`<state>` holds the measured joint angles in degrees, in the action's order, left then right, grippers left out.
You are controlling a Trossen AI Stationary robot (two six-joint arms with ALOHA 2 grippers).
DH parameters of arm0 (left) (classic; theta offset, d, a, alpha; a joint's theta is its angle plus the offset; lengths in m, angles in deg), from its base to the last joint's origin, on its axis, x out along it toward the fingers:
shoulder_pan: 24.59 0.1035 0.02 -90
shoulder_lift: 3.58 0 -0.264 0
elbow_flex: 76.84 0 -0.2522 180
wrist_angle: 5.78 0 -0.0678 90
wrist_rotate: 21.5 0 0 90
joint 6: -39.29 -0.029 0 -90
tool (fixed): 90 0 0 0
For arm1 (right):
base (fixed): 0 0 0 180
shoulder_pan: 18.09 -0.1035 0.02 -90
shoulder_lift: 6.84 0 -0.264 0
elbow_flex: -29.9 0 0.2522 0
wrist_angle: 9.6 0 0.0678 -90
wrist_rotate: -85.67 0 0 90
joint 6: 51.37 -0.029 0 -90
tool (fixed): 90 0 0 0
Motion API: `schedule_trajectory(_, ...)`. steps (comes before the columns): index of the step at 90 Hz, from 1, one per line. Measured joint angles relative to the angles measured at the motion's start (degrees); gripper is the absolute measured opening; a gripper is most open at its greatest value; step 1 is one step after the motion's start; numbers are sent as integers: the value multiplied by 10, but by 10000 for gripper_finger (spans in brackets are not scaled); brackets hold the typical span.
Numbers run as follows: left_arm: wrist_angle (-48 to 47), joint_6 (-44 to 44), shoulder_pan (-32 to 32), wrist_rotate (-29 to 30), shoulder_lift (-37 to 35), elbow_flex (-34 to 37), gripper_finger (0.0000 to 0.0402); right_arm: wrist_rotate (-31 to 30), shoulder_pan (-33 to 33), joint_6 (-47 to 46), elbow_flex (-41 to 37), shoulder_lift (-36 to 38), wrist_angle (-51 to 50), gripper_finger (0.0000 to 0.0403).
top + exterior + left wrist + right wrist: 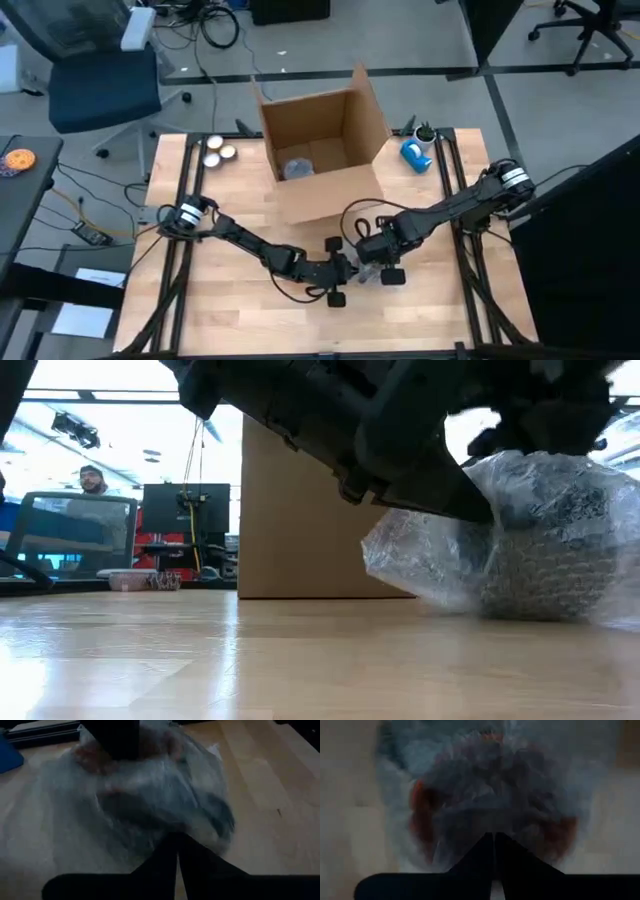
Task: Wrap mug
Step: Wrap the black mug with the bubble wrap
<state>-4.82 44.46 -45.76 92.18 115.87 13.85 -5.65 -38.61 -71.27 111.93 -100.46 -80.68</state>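
In front of the cardboard box [322, 150], on the tabletop [230, 300], the bubble-wrapped mug [368, 272] is seen. On the bundle's left side, the left tool [343, 272] is pressed against the wrap with its fingers drawn together. From the bundle's right, the right tool [378, 262] is brought over it, fingers likewise closed. The mug lies between the two tools, touched by both; neither arm is judged nearer. Its long axis cannot be told through the wrap.

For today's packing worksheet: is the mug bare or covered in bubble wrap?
Covered. Bubble wrap bunches around the mug, whose dark body shows only through the plastic.
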Motion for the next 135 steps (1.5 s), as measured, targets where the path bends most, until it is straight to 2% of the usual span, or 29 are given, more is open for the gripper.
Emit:
schedule_trajectory(16, 2, 0, 0, 0, 0, 0, 0, 23, 7, 0, -45, 2, 62, 0)
schedule_trajectory(33, 3, 0, 0, 0, 0, 0, 0, 25, 5, 4, -32, 0, 111, 0)
schedule_trajectory(48, 5, 0, 0, 0, 0, 0, 0, 23, -5, 19, 34, 0, 29, 0)
schedule_trajectory(62, 5, -1, 1, 0, 0, 0, 0, -13, -18, 4, 98, 3, -84, 0)
schedule_trajectory(70, 5, -2, 1, 0, 0, 0, 0, -31, -20, -7, 104, 3, -95, 0)
schedule_trajectory(89, 4, -3, 1, 0, 0, 0, 0, -56, -19, -11, 67, 0, -88, 0)
schedule_trajectory(118, 4, -3, 1, 0, 0, 0, 0, -53, -7, 6, -22, 2, 35, 0)
schedule_trajectory(127, 4, -5, 1, 0, 0, 0, 0, -45, -10, 12, -27, 1, 73, 0)
schedule_trajectory(135, 4, -5, 2, 0, 0, 0, 0, -47, -19, 24, -7, -1, 57, 0)
